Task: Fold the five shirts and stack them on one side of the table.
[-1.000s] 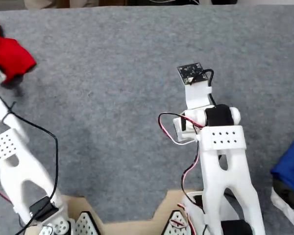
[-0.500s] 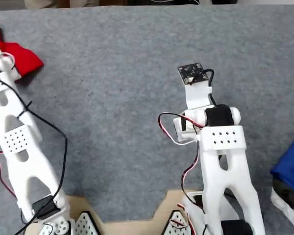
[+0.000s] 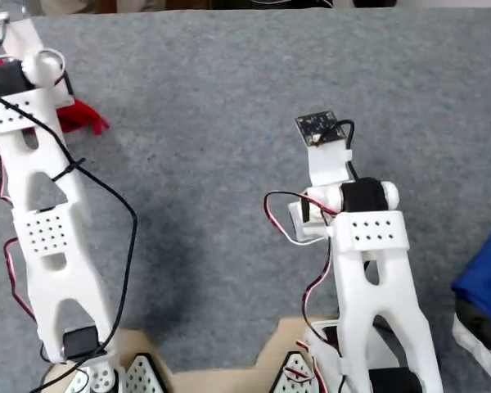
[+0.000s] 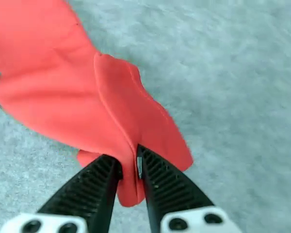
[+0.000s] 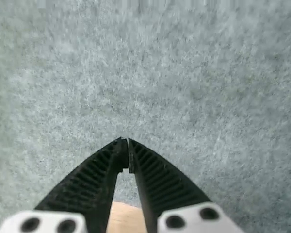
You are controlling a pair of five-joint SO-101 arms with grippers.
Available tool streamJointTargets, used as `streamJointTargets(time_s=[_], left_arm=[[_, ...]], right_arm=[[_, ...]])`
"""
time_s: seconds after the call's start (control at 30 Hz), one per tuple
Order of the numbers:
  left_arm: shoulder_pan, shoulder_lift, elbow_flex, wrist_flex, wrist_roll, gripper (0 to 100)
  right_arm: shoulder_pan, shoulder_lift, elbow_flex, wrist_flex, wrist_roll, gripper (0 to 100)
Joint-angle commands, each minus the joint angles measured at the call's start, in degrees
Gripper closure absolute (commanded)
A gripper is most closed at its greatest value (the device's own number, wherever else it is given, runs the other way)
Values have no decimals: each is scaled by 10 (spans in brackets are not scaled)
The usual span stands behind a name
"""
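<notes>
A red shirt [image 4: 87, 97] hangs crumpled over the grey table, and my left gripper [image 4: 128, 162] is shut on a fold of it. In the high view the red shirt [image 3: 82, 116] peeks out beside the left arm [image 3: 33, 123] at the far left of the table. My right gripper [image 5: 125, 142] is shut on nothing, its tips close over bare grey cloth. The right arm [image 3: 352, 213] stands right of the table's middle.
A stack of folded shirts [image 3: 484, 286], blue on top with dark and white layers beneath, lies at the right edge. The grey table cover [image 3: 213, 123] spreads between the arms. Cardboard [image 3: 204, 377] shows at the near edge by the arm bases.
The left arm has lifted and swung to the right and now covers most of the red shirt, which moved with it. The right arm has barely moved.
</notes>
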Motion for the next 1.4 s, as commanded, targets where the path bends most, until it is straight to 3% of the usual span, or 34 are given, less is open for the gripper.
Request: streamJointTargets(time_s=[0.0,0.3,0.5,0.7,0.87,1.07,1.17,1.37], left_arm=[[38,-134,124,8,5,981],[140,-511,570,7,1,981],[201,-723,764,6,1,981],[236,-847,933,6,4,954],[203,-884,1029,6,35,742],[79,-894,971,3,48,680],[24,-873,944,-62,49,684],[-32,-753,944,-254,49,738]], right_arm=[[-6,-10,11,-6,3,990],[-6,-10,17,-5,5,988],[-6,-10,16,6,5,987],[-6,-10,15,31,6,987],[-9,-8,15,28,6,987],[-12,-6,-8,31,8,986],[-35,-6,-29,37,36,986],[-156,-5,-75,42,37,986]])
